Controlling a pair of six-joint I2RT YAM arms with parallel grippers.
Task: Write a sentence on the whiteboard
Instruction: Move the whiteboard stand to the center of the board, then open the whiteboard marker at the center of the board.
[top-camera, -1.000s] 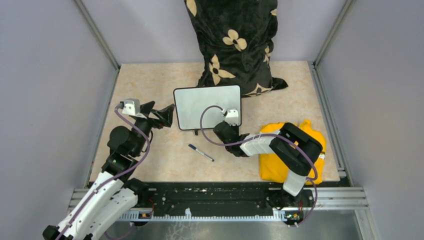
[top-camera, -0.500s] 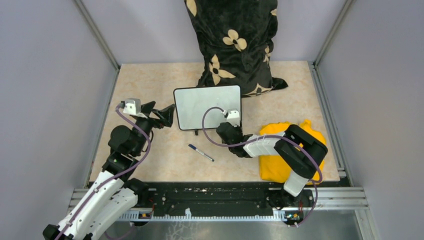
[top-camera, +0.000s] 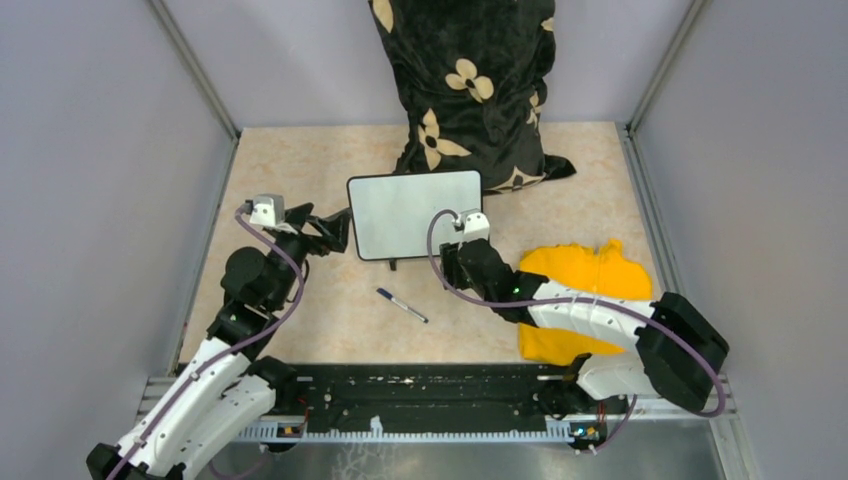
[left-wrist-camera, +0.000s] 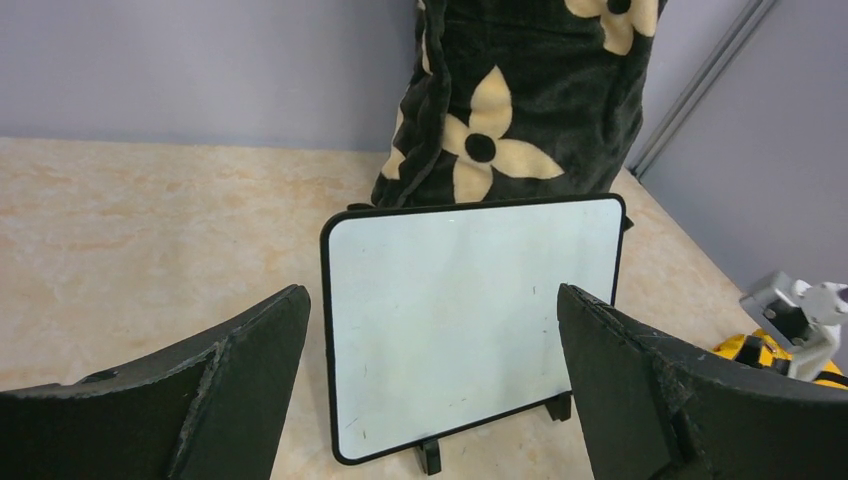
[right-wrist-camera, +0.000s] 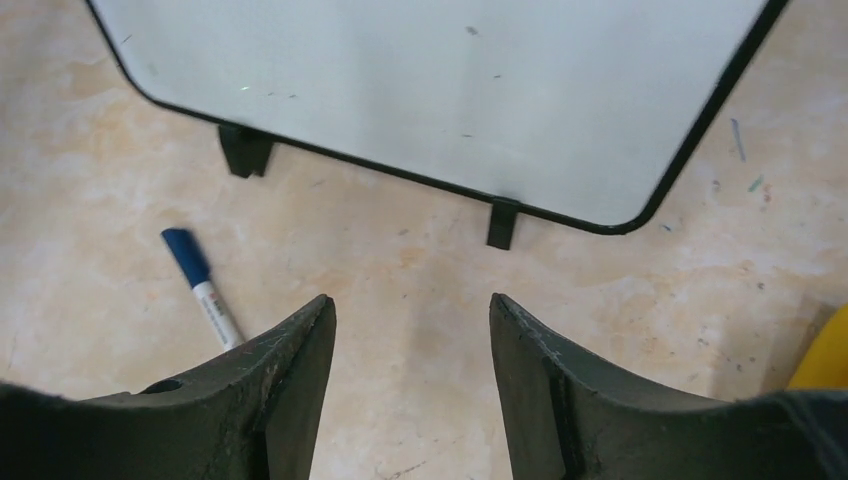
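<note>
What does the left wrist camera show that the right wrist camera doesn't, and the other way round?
Left wrist only: the top edge of the whiteboard, the black flowered fabric standing behind it, and the right arm's wrist at the frame's right edge. Right wrist only: the blue-capped marker lying on the table, in front of the board's lower edge. Both: the board's blank white face with no writing, its two black feet, and a sliver of yellow cloth.

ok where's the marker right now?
Top view: the marker lies flat on the table, just off the whiteboard's near edge, roughly centre. In the right wrist view it sits left of the open right gripper, ungripped.
</note>
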